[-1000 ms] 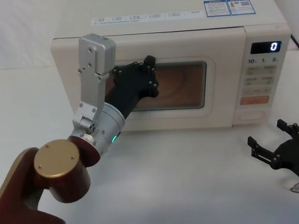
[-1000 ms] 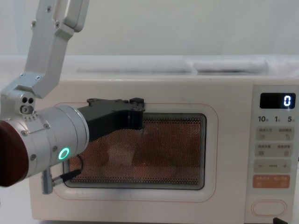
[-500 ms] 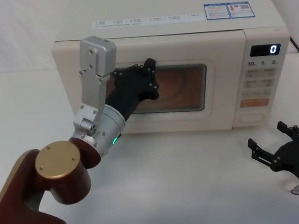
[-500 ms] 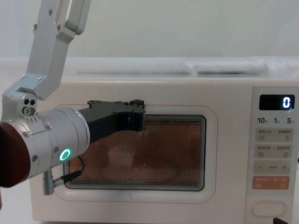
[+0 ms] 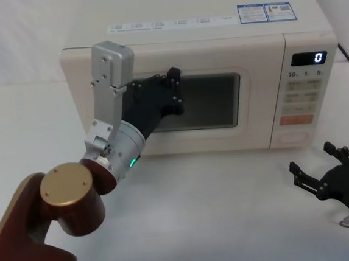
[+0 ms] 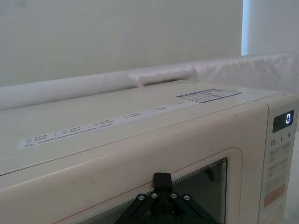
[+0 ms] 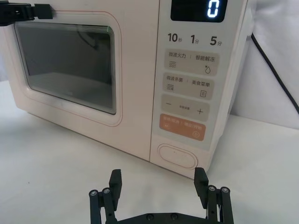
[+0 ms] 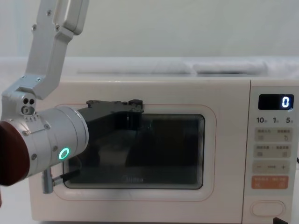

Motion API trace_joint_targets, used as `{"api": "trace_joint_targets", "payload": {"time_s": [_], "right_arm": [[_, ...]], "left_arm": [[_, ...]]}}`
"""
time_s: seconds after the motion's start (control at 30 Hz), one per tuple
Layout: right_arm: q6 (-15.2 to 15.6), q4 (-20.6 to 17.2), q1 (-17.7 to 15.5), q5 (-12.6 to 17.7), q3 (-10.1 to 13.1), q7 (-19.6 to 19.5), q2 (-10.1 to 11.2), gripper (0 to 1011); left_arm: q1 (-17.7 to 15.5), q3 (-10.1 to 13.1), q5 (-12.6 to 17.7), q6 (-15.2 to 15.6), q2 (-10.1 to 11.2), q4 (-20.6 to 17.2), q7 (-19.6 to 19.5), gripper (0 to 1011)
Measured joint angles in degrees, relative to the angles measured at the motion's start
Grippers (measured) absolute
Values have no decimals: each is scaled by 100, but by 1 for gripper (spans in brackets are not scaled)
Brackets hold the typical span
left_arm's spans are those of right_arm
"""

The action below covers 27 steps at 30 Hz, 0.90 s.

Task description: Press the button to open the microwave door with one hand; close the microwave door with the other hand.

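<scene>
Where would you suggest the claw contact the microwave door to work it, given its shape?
The microwave door is a flat, flush panel without a handle, so gripping seems impractical. Push it from the front, as the left claw does at the window's upper left; the button releases it.

Bright, even light all round — soft and diffuse, nothing harsh. The microwave door [image 8: 140, 156] window reads dark with faint pale reflections in the chest view. The display [image 8: 275, 101] glows sharp white. A green ring [image 8: 64, 153] shines on the left wrist. Soft shadow pools under the microwave [image 5: 201, 85] on the table [image 5: 218, 212] — the near brown arm link [image 5: 70, 200] looks slightly soft.
</scene>
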Motion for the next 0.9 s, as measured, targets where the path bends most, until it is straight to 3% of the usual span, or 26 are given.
{"api": "trace_joint_targets", "payload": {"time_s": [0.27, 0.53, 0.7, 0.9], "right_arm": [[0, 0, 0, 0, 0, 0, 0, 1000], [0, 0, 0, 0, 0, 0, 0, 1000], [0, 0, 0, 0, 0, 0, 0, 1000], [0, 0, 0, 0, 0, 0, 0, 1000]], "left_arm": [[-6, -13, -35, -6, 8, -3, -17, 0], [177, -83, -268, 40, 85, -302, -124, 0], [512, -160, -547, 127, 231, -692, -195, 0], [840, -198, -610, 131, 382, -963, -125, 0]]}}
